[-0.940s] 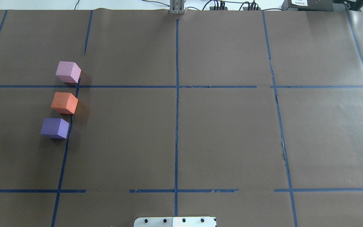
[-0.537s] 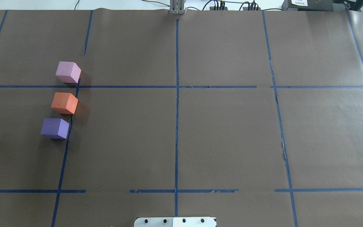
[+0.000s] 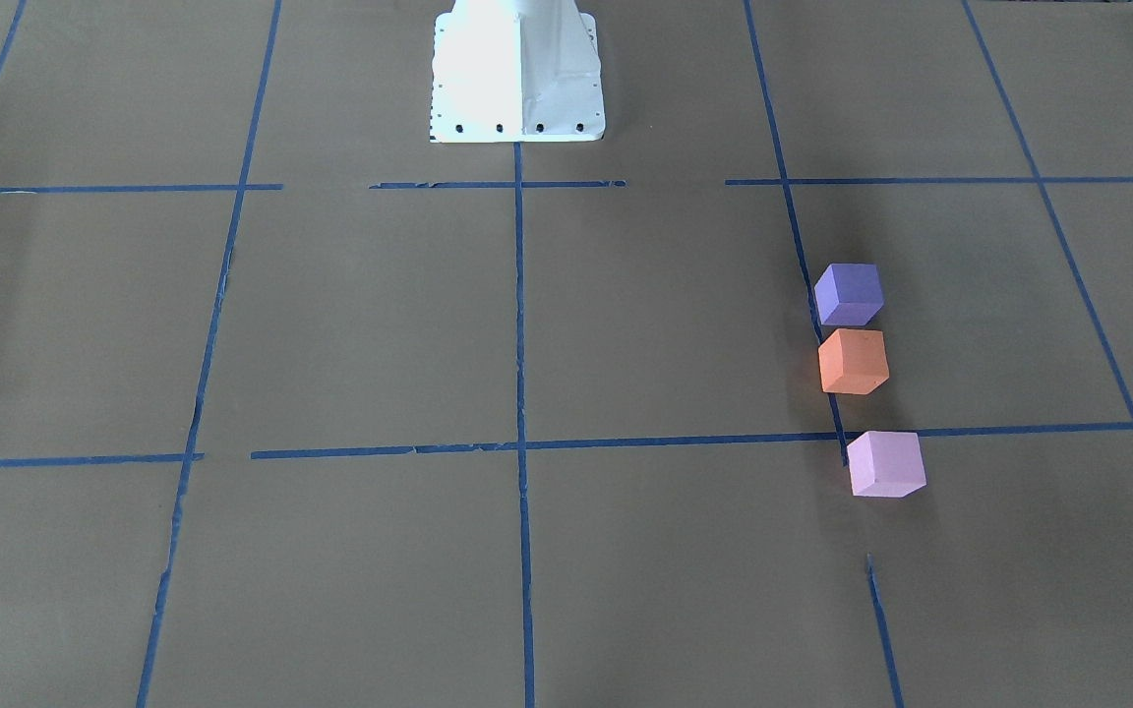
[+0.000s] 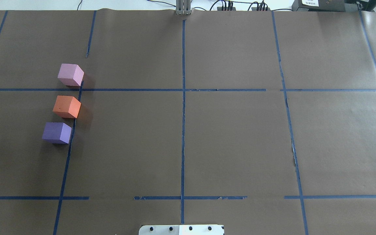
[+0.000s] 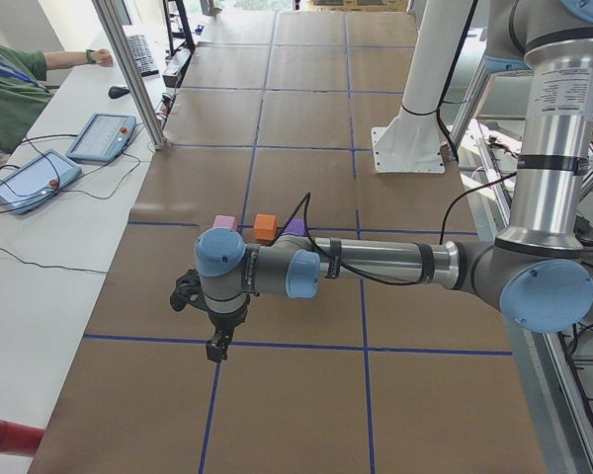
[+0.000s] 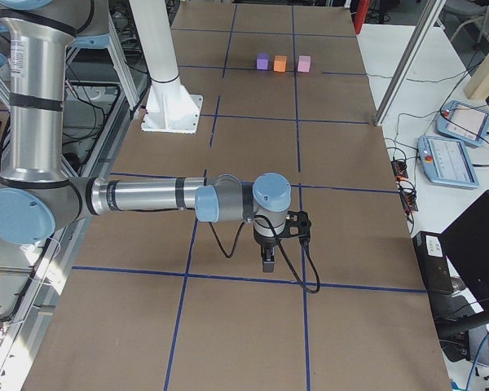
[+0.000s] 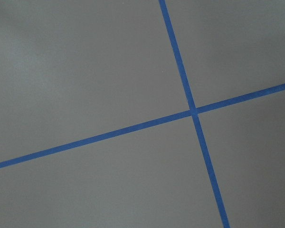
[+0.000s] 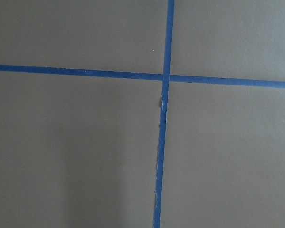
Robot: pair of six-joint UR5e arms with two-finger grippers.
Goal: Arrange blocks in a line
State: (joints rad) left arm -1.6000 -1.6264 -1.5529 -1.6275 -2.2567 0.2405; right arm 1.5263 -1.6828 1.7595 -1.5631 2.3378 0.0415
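**Nothing stirs: three blocks in a row, both arms held off to the ends**

Nothing has moved in the overhead view since the earlier frames: each cube sits where it sat, and no arm has come into that view.

The pink block (image 4: 70,75), the orange block (image 4: 66,106) and the purple block (image 4: 56,133) stand on the table's brown paper (image 4: 240,147), on the robot's left side. Their row runs away from the robot base (image 3: 517,69), purple nearest it and pink farthest, along a blue tape line (image 4: 67,156) that skirts their inner edges. None touches another. The orange and purple cubes are near each other, and the gap from orange to pink looks a little wider. By my reading the line is already made, so little is left but perhaps evening that spacing.

The left gripper (image 5: 217,348) hangs over a tape crossing at the table's left end. From there the row lies farther in toward the table's middle, with its long axis running across that approach. The right gripper (image 6: 266,262) hovers at the opposite end, well apart from the cubes, so the left arm is plainly the nearer one. Neither wrist camera shows fingers, only paper and tape, and I cannot tell whether either gripper's fingers are apart or together.

Only taped paper shows between the left gripper and the row. Two teach pendants (image 5: 101,136) and an operator (image 5: 10,89) are off to the side on the white bench, out of the path.
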